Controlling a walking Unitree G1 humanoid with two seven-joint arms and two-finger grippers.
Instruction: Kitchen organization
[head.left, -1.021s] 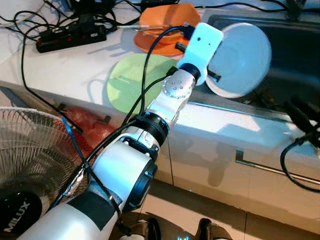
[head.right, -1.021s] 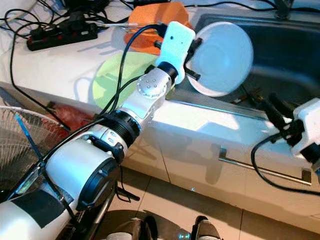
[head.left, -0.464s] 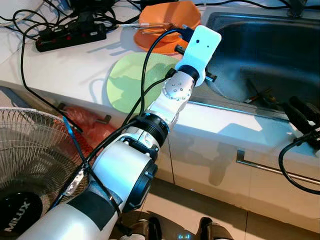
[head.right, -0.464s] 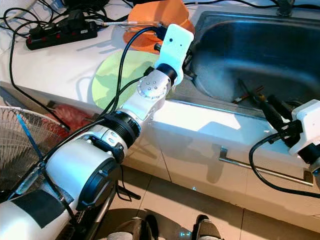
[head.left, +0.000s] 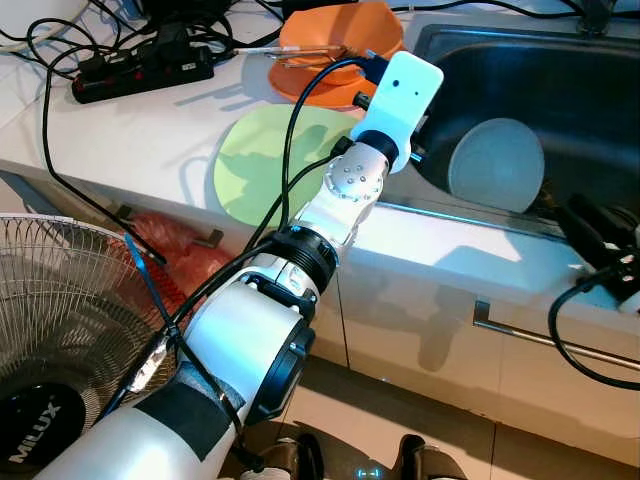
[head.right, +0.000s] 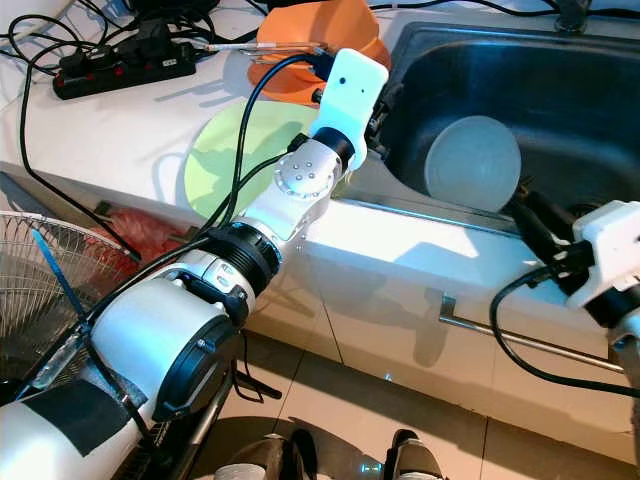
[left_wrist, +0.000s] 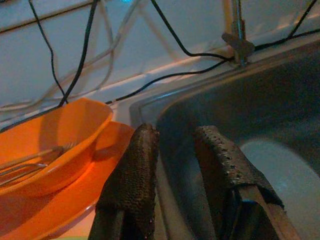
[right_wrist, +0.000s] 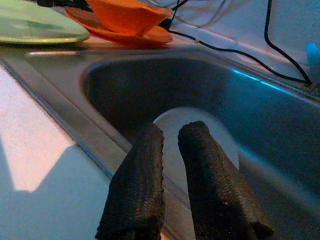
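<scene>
A round white plate (head.left: 497, 165) lies tilted in the steel sink (head.left: 590, 90), against its near wall. My left gripper (left_wrist: 175, 135) is stretched over the sink's left rim, open, with nothing between its fingers. Beside it on the counter stand an orange bowl (left_wrist: 50, 145) on an orange plate (head.left: 300, 80), and a flat green plate (head.left: 262, 165). My right gripper (right_wrist: 171, 131) hovers at the sink's front edge with its fingers close together and empty, pointing at the white plate (right_wrist: 200, 135).
A black power strip (head.left: 140, 75) and tangled cables lie at the back left of the white counter (head.left: 120, 140). A metal utensil rests in the orange bowl. A floor fan (head.left: 60, 320) stands at lower left. Cabinet handle (head.left: 545, 338) below the sink.
A second ago my left gripper held the white plate upright over the sink. It let go, and the plate now lies in the sink. The right gripper edged nearer the sink.
</scene>
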